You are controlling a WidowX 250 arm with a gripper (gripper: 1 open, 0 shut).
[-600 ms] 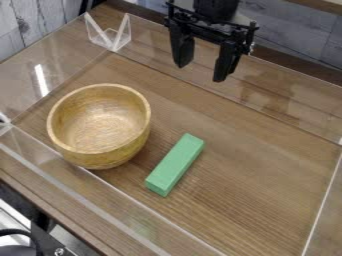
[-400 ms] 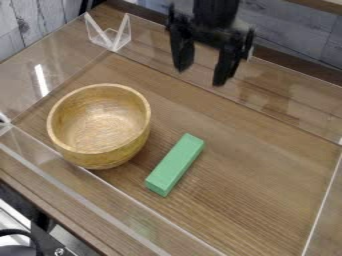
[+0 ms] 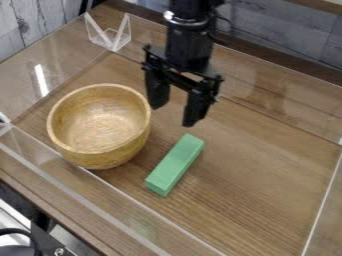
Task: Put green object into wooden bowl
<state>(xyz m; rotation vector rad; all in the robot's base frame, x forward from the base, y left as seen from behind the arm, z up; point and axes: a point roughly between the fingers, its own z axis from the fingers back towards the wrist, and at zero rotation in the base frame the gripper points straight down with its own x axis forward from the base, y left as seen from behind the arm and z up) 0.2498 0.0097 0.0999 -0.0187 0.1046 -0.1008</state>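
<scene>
Camera view gives us a wooden table (image 3: 254,190) seen from above and at a slant, fenced by low clear walls (image 3: 40,160).

We see the bowl (image 3: 99,124) at about nine o'clock from the middle of the table, upright, with nothing inside it. Its grain shows on the inner floor and the thick rim is pale tan.

We find the block (image 3: 177,164) lying flat on the table at about five o'clock from the bowl, just beside it but not touching. Its long side runs on a slant, the far end pointing toward one o'clock and the near end toward seven o'clock.

We see the gripper (image 3: 178,106) hanging from the black arm (image 3: 190,30) and pointing down, at about twelve o'clock from the block and at two o'clock from the bowl. Its dark fingers (image 3: 195,104) are spread wide apart and hold nothing. Their tips sit just beyond the block's far end in the picture; whether they are above the table or close to it we cannot tell from this one view.

A small clear stand (image 3: 107,32) sits at about eleven o'clock, by the far wall, well apart from the bowl.
</scene>
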